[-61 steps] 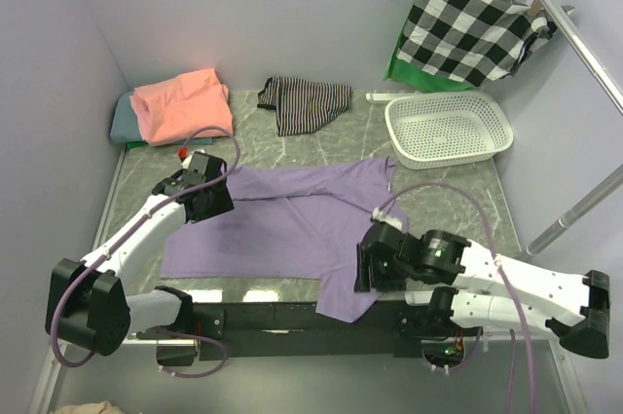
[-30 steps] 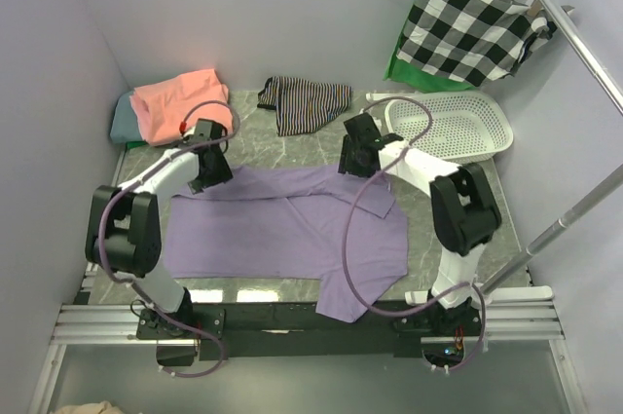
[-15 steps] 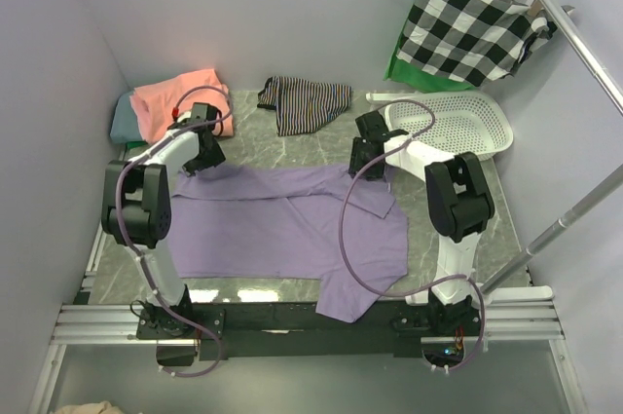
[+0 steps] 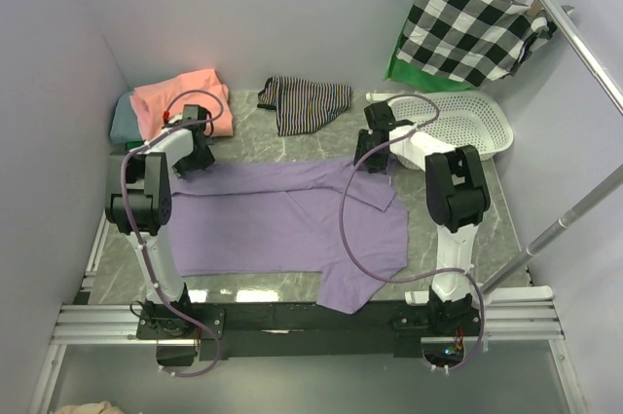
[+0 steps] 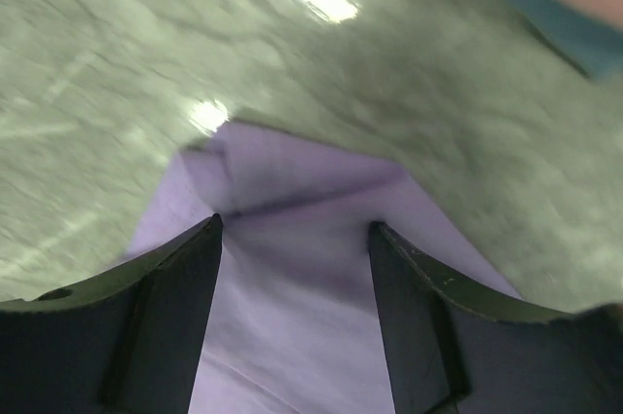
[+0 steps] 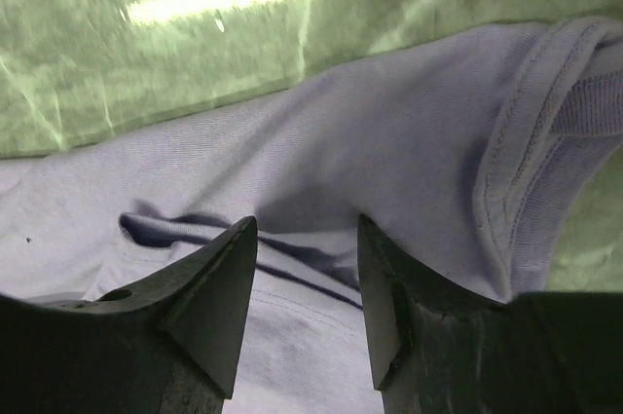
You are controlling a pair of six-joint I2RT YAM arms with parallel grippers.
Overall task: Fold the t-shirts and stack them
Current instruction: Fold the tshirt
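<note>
The lavender-purple t-shirt (image 4: 282,224) lies spread flat in the middle of the table, one part hanging over the near edge. My left gripper (image 4: 185,163) is at its far left corner, open, with the fingers (image 5: 146,317) pressed down on either side of the purple cloth (image 5: 292,317). My right gripper (image 4: 368,159) is at the far right edge, open, astride a fold of purple cloth (image 6: 321,141) beside a ribbed hem (image 6: 545,112). The salmon-pink shirt (image 4: 185,97) lies folded on the grey-teal shirt (image 4: 122,122) at the far left.
A black-and-white striped cloth (image 4: 307,102) lies at the back centre. A white plastic basket (image 4: 453,127) stands at the back right. A checked cloth on a wooden hanger (image 4: 472,24) hangs from a metal rail (image 4: 574,34). Walls close in on the left and back.
Both arms have reached from the near side out to the shirt's far edge and moved apart. The shirt's far edge is now pulled straighter and wider.
</note>
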